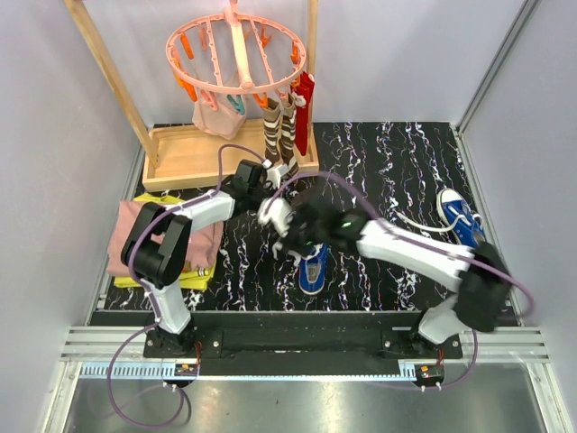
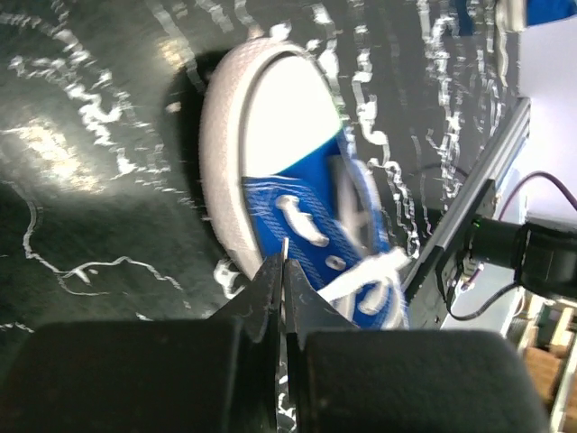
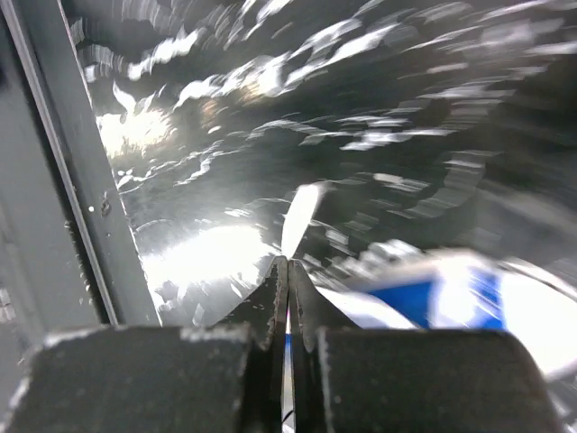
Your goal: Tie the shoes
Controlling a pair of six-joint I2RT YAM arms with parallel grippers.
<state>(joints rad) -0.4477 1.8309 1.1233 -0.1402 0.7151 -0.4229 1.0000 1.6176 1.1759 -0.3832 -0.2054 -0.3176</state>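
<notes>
Closest to the arm bases, a small blue sneaker lies on the black marbled table, roughly midway between the two arms. Its long axis runs near to far, with the blue heel toward the near edge and the white toe cap pointing away. Over its laced top, the right gripper is pinched closed on a strand of white lace. The left gripper is likewise closed, with a thin sliver of white lace between its tips. At the left edge sit folded pink and yellow cloths. Far right, well apart, the second sneaker lies slanted, its far end leaning left. At the back, striped brown socks hang over a wooden tray.
</notes>
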